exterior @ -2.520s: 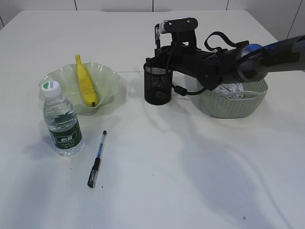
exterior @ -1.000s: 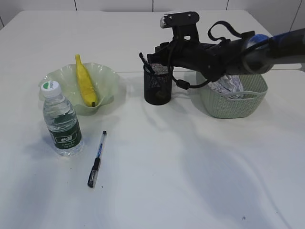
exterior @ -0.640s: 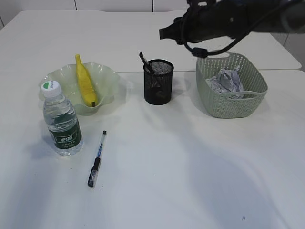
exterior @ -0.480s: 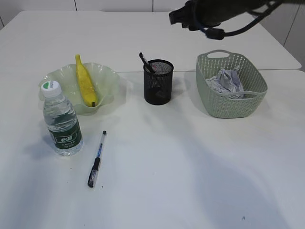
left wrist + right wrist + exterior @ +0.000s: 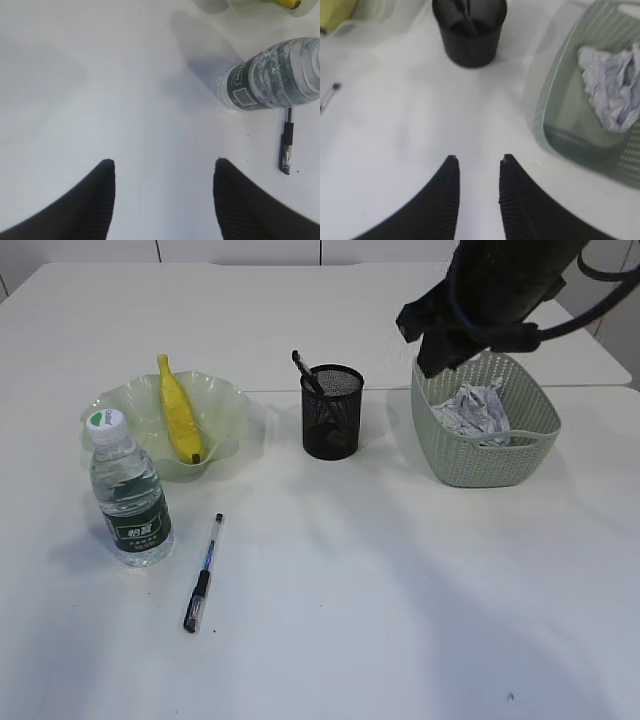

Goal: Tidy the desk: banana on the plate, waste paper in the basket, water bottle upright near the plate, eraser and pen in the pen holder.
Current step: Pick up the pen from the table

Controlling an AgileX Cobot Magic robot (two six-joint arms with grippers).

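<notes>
Pen [image 5: 203,573] lies flat on the desk [image 5: 400,600], just beside the water bottle [image 5: 126,493] on its pen-holder side, long axis running away from cam w/ a slight tilt, dark grip end nearest cam. Left gripper [image 5: 162,185] hovers close by, jaws spread & empty, so left arm is nearer. Right gripper [image 5: 477,165] is narrowly parted, holding nothing, up by the basket [image 5: 487,462]. Pen holder [image 5: 332,412] stands well apart from the bottle, between plate [image 5: 225,405] & basket. Desk around pen is bare, room to come down.

White tabletop [image 5: 400,620], pale wall panels [image 5: 240,250] behind its far edge — soft shadows
</notes>
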